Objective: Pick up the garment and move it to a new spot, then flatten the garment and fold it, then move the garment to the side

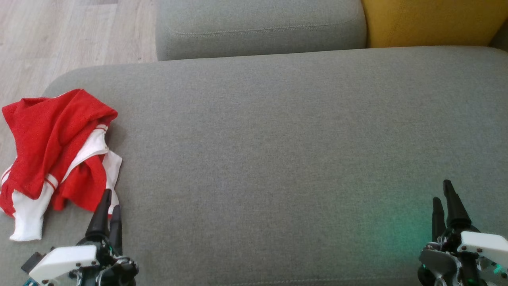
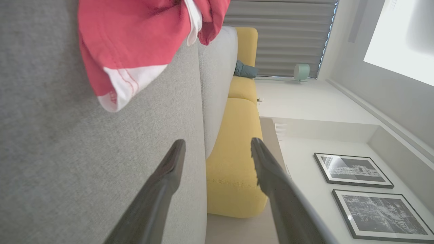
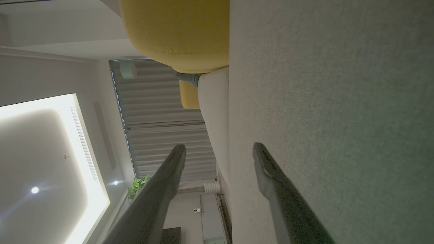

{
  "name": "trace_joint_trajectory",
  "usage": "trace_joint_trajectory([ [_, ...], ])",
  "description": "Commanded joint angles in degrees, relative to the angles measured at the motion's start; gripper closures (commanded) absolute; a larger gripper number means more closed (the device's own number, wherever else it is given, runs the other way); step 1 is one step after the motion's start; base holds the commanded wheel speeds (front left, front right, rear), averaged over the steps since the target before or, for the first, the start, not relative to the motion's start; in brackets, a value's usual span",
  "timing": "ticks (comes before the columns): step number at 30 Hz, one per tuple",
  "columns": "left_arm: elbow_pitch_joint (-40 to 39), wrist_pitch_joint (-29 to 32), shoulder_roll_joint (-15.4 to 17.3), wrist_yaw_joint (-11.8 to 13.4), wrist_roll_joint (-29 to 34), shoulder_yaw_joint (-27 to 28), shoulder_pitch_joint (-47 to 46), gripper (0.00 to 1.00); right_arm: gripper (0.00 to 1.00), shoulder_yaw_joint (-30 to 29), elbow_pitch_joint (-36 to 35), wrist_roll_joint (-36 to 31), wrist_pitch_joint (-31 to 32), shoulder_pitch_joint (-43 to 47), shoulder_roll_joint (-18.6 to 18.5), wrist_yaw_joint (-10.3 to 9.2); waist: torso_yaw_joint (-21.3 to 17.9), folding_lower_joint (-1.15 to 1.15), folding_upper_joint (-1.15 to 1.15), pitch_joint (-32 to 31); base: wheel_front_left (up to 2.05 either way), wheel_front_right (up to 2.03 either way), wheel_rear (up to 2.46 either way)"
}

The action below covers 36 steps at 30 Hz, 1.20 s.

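Observation:
A crumpled red garment (image 1: 55, 151) with white trim lies at the left end of the grey sofa seat (image 1: 278, 151), partly hanging over the edge. My left gripper (image 1: 111, 200) hovers just in front of its near right corner, open and empty. The left wrist view shows the garment (image 2: 135, 44) ahead of the spread fingers (image 2: 169, 169) of my left gripper (image 2: 218, 144). At the lower right my right gripper (image 1: 442, 190) rests above bare seat, far from the garment. In the right wrist view my right gripper (image 3: 218, 147) is open with nothing between its fingers.
A grey back cushion (image 1: 258, 28) and a yellow cushion (image 1: 432, 22) rise behind the seat. Pale wood floor (image 1: 59, 35) lies beyond the sofa's left end. The broad middle of the seat is bare fabric.

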Motion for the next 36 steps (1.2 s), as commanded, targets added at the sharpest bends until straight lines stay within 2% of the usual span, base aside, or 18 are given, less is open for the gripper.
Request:
trace_joint_trajectory([
  [1,-2.2,-0.5,0.5,-0.1,0.2,-0.2,-2.4,0.00,0.00,0.5,-2.1,-0.3,-0.5,-2.1,-0.3,0.00,0.0,0.00,0.00,0.0,0.00,0.00,0.00],
  [10,-3.5,-2.3,1.0,-0.1,2.0,-1.4,-2.9,0.00,0.00,2.7,-2.8,-2.9,-2.3,-2.7,-0.8,0.00,0.1,0.00,0.00,0.0,0.00,0.00,0.00],
  [20,-5.3,-3.9,1.2,-0.2,7.7,-1.5,-3.5,0.00,0.00,4.2,-3.5,-8.5,-3.8,-3.7,-1.5,-0.01,0.1,0.00,0.00,0.0,0.00,0.00,0.00],
  [36,-8.9,-6.6,1.6,-0.2,22.3,-2.8,-4.0,0.00,0.00,5.4,-6.4,-23.0,-5.4,-4.8,-1.8,-0.01,0.1,0.00,0.00,0.1,0.00,0.00,0.00],
])
